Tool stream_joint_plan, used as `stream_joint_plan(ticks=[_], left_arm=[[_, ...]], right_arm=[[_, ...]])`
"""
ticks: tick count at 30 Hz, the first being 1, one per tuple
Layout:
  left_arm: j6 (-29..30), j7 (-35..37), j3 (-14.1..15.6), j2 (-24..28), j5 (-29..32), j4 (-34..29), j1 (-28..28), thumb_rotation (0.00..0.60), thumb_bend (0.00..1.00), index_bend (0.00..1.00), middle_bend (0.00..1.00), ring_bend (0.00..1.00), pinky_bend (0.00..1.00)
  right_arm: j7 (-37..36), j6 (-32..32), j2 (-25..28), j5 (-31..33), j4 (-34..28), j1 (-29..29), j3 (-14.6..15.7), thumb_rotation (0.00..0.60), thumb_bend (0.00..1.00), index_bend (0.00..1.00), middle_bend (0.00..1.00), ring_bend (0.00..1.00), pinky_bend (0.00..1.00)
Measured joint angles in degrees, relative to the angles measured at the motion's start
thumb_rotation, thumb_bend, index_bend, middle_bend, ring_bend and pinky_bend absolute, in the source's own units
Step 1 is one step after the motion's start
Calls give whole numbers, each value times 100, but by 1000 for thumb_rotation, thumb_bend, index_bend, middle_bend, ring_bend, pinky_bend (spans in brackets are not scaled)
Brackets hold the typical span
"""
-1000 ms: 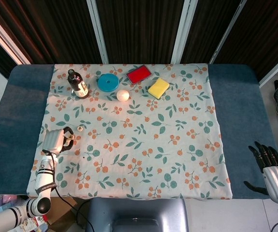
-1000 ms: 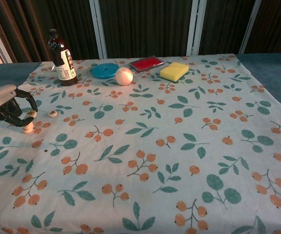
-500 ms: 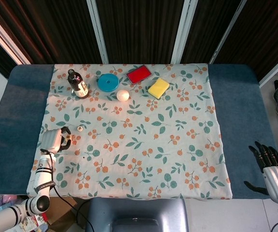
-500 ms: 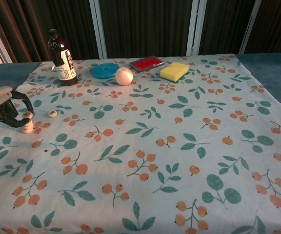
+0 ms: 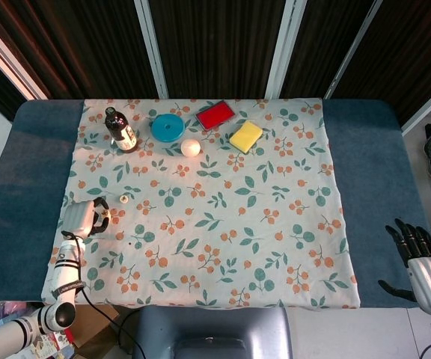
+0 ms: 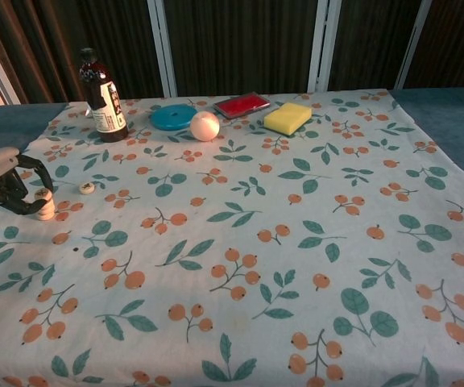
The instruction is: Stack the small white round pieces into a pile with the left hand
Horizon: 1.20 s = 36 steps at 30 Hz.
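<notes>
A short pile of small white round pieces (image 6: 45, 210) stands near the cloth's left edge. My left hand (image 6: 2, 181) is just left of it, and its curled fingertips (image 6: 32, 193) pinch the top piece (image 6: 43, 194), which sits on the pile. In the head view the same hand (image 5: 81, 218) lies at the left edge, with the pile mostly hidden by its fingers. One loose white piece (image 6: 87, 188) (image 5: 125, 200) lies a little to the right of the pile. My right hand (image 5: 425, 273) hangs off the table's near right corner, fingers apart and holding nothing.
A dark bottle (image 6: 103, 97), a blue round lid (image 6: 173, 118), a white ball (image 6: 205, 126), a red flat block (image 6: 242, 105) and a yellow sponge (image 6: 287, 118) stand along the far edge. The floral cloth (image 6: 256, 266) covers the table's middle.
The left hand lowered the held piece onto the pile and shifted slightly left with its fingers still at it. The right hand has not moved.
</notes>
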State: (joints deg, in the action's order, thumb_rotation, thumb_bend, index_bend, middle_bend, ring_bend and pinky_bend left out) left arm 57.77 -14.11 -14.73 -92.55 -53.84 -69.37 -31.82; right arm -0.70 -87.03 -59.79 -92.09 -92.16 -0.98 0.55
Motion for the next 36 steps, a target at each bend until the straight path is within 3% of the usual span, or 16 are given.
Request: stream_joint_plan(ticks=[12, 21, 26, 36], left_arm=[[-40, 93, 15, 77, -7, -64, 12, 600, 407, 349, 1000, 1000, 1000], [110, 215, -72, 69, -87, -211, -7, 600, 407, 316, 1000, 1000, 1000], [272, 120, -205, -227, -124, -92, -179, 600, 406, 315, 1000, 1000, 1000], [280, -910, -515, -1165, 447, 796, -820, 600, 406, 324, 1000, 1000, 1000]], right_arm=[[27, -4, -5, -4, -6, 2, 1, 600, 118, 0, 0, 0, 0], [-10, -25, 2, -19, -5, 10, 5, 600, 117, 0, 0, 0, 0], [-37, -27, 9, -30, -3, 8, 9, 600, 118, 0, 0, 0, 0], [-172, -37, 56, 21, 20, 20, -9, 600, 118, 0, 0, 0, 0]])
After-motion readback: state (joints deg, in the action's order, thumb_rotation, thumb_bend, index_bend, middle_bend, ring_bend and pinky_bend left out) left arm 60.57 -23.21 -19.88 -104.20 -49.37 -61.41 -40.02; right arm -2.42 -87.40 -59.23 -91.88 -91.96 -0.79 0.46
